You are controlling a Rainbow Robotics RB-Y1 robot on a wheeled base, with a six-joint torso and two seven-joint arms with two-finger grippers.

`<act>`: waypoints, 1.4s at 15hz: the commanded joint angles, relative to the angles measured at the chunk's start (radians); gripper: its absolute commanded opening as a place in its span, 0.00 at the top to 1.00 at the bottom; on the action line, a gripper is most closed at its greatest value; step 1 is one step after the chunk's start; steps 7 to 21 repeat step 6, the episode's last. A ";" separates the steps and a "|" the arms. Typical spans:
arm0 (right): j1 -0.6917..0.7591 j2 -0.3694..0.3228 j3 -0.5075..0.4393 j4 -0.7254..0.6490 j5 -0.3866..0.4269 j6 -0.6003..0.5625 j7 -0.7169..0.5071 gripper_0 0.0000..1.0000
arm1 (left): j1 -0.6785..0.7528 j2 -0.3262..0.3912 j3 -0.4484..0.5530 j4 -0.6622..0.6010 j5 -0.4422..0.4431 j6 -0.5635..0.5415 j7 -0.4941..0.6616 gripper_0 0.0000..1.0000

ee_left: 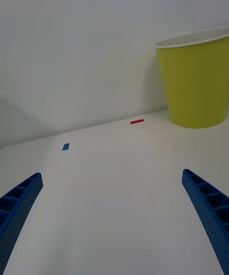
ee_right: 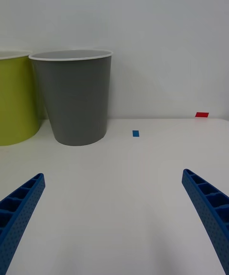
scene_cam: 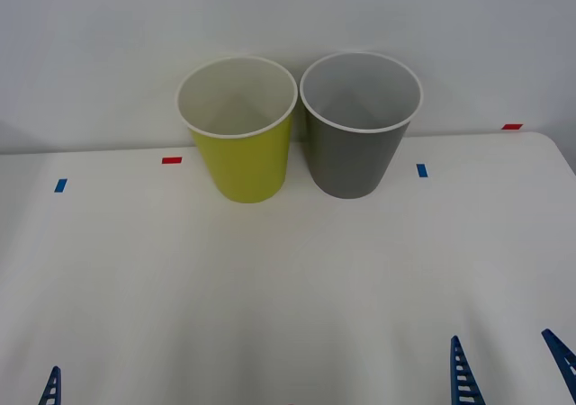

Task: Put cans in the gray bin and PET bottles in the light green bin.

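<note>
The light green bin (scene_cam: 243, 157) and the gray bin (scene_cam: 355, 162) stand upright, side by side and nearly touching, at the back of the white table (scene_cam: 288, 279). Green is on the left, gray on the right, and I see nothing inside either. Cans and PET bottles are out of view. My right gripper (scene_cam: 513, 369) is open well above the table at the near right, facing the gray bin (ee_right: 76, 98) from a distance. My left gripper (ee_left: 112, 175) is open at the near left, with the light green bin (ee_left: 195, 84) well ahead of it. Neither gripper holds anything.
Small tape marks lie on the table: red (scene_cam: 171, 160) and blue (scene_cam: 60, 185) to the left, blue (scene_cam: 421, 169) and red (scene_cam: 511, 127) to the right. A plain white wall (scene_cam: 108, 54) rises right behind the bins.
</note>
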 commanded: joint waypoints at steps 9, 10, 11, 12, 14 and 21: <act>0.000 0.000 0.000 0.000 0.000 0.000 0.000 0.00 | 0.000 0.000 0.000 0.000 0.000 0.000 0.000 0.00; 0.000 0.000 0.000 0.000 0.000 0.000 0.000 0.00 | 0.000 0.000 0.000 0.000 0.000 0.000 0.000 0.00; 0.000 0.000 0.000 0.000 0.000 0.000 0.000 0.00 | 0.000 0.000 0.000 0.000 0.000 0.000 0.000 0.00; 0.000 0.000 0.000 0.000 0.000 0.000 0.000 0.00 | 0.000 0.000 0.000 0.000 0.000 0.000 0.000 0.00; 0.000 0.000 0.000 0.000 0.000 0.000 0.000 0.00 | 0.000 0.000 0.000 0.000 0.000 0.000 0.000 0.00; 0.000 0.000 0.000 0.000 0.000 0.000 0.000 0.00 | 0.000 0.000 0.000 0.000 0.000 0.000 0.000 0.00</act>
